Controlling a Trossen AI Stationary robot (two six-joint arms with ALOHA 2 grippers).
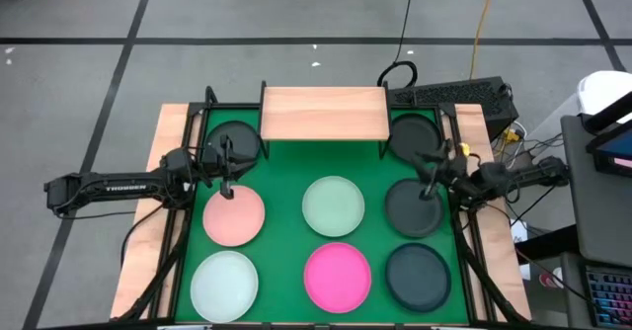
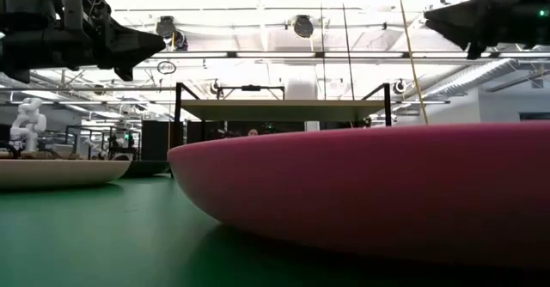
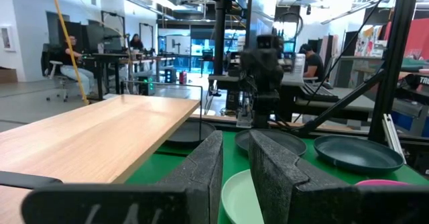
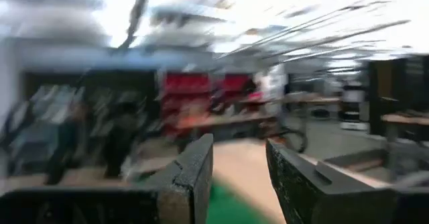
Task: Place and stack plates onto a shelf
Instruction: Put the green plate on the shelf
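The light-wood shelf (image 1: 324, 113) stands on black legs at the mat's far edge, its top bare. Flat on the green mat lie the pale pink plate (image 1: 234, 214), mint green plate (image 1: 334, 206), whitish plate (image 1: 225, 285), magenta plate (image 1: 338, 276) and dark plates (image 1: 414, 208) (image 1: 418, 276). Two more dark plates (image 1: 232, 142) (image 1: 415, 135) flank the shelf. My left gripper (image 1: 229, 164) hangs open above the mat between the left dark plate and the pink one. My right gripper (image 1: 430, 168) hangs open between the two dark plates on the right. Both are raised and empty.
Black frame rails (image 1: 188, 221) run along both sides of the mat. A black box and cables lie behind the shelf on the right. In the left wrist view the shelf board (image 3: 87, 143) is close beside the fingers, with the other arm (image 3: 265, 70) beyond.
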